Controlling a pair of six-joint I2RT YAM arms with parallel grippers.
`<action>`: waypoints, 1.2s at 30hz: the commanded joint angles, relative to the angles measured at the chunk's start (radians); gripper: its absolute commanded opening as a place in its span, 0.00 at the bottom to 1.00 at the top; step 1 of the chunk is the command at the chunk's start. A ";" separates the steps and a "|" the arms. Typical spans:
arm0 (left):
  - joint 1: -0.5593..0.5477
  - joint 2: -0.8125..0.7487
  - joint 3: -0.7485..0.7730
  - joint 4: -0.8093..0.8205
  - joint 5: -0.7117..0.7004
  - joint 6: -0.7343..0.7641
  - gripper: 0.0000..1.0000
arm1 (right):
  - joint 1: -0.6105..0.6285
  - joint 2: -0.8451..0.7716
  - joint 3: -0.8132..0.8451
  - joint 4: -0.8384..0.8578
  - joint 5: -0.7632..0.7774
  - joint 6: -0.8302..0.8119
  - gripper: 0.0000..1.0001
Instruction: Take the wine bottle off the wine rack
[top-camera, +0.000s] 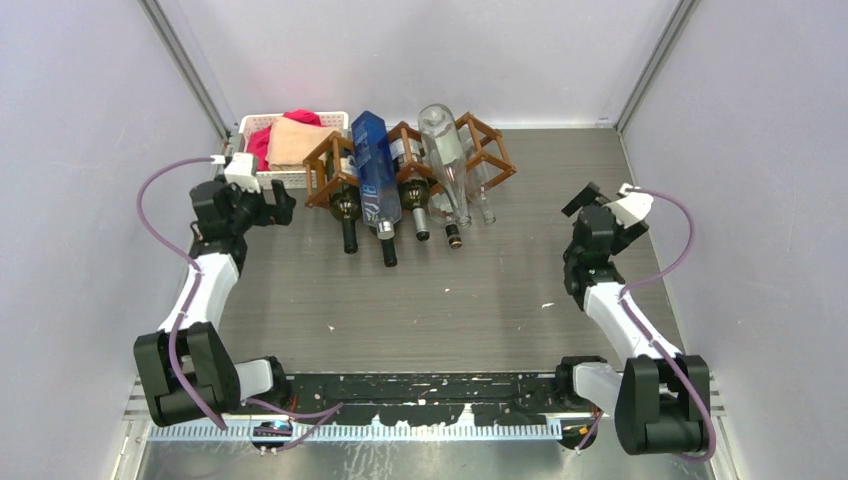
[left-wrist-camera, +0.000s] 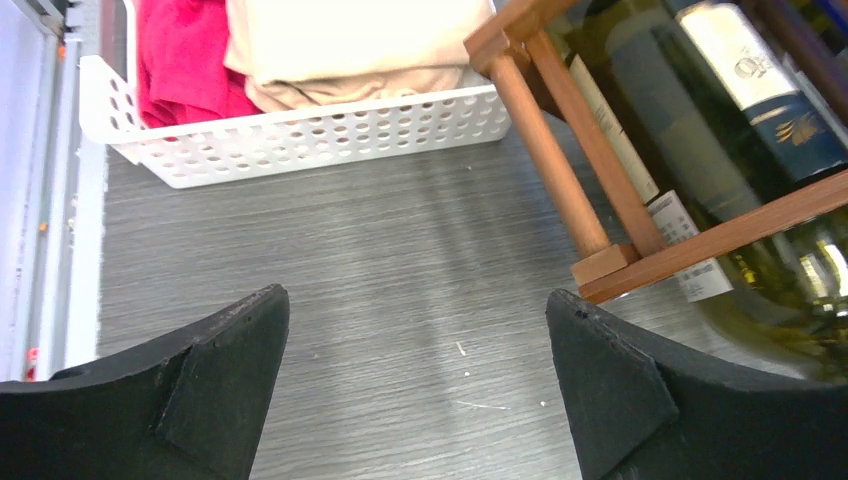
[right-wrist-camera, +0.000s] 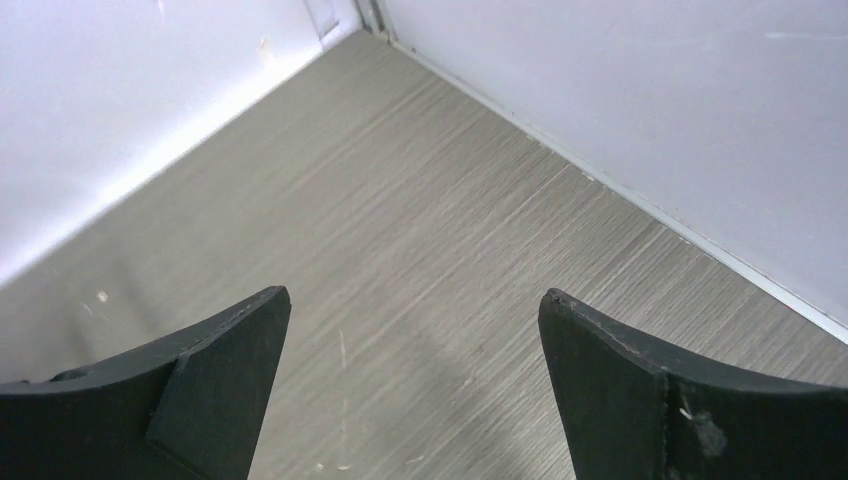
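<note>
The brown wooden wine rack (top-camera: 487, 140) stands at the back middle of the table with several bottles lying in and on it, necks toward me. Among them are a blue bottle (top-camera: 374, 170), a clear bottle (top-camera: 443, 150) and dark wine bottles (top-camera: 346, 212). My left gripper (top-camera: 280, 205) is open and empty, just left of the rack's left end. In the left wrist view my left gripper (left-wrist-camera: 417, 320) hovers over bare table, with a rack bar (left-wrist-camera: 560, 170) and a greenish labelled bottle (left-wrist-camera: 700, 130) to its right. My right gripper (top-camera: 585, 200) is open and empty, well right of the rack.
A white perforated basket (top-camera: 256, 124) with red and beige cloths stands left of the rack, behind my left gripper; it also shows in the left wrist view (left-wrist-camera: 300, 135). Grey walls close in the back and sides. My right gripper (right-wrist-camera: 415, 310) faces the back right corner.
</note>
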 joint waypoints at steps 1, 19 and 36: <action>0.045 -0.055 0.145 -0.330 0.113 0.052 1.00 | -0.005 -0.060 0.185 -0.390 0.150 0.215 1.00; 0.085 -0.052 0.564 -0.764 0.287 -0.017 0.99 | 0.383 0.228 1.125 -1.210 -0.300 0.274 1.00; 0.068 -0.063 0.628 -0.923 0.311 0.060 0.97 | 0.763 0.703 1.480 -1.194 -0.514 0.403 1.00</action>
